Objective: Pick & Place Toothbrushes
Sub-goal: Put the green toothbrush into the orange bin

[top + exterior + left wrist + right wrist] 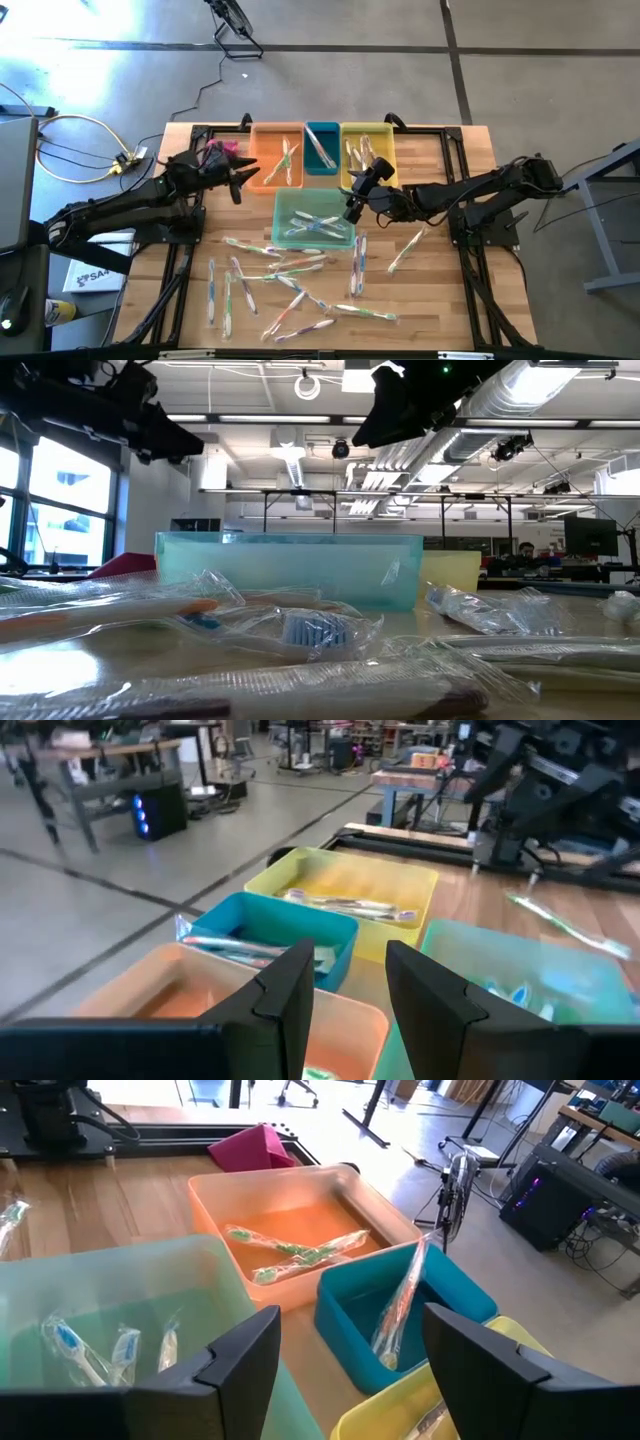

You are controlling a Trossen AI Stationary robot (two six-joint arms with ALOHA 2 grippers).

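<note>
Several wrapped toothbrushes (pixel 290 285) lie loose on the wooden table's near half and fill the low view's foreground (pixel 300 630). More toothbrushes lie in the orange bin (pixel 278 158), the blue bin (pixel 321 148), the yellow bin (pixel 368 150) and the pale green bin (pixel 313 218). My left gripper (pixel 243 178) hovers level at the orange bin's left side, open and empty (pixel 348 990). My right gripper (pixel 352 205) hangs open and empty over the pale green bin's far right corner (pixel 350 1360).
A pink bin (pixel 222 150) stands at the far left of the bin row. One toothbrush (pixel 405 250) lies apart at the right. Black frame rails (pixel 470 260) run along the table's sides. Cables (pixel 80 150) lie on the floor at the left.
</note>
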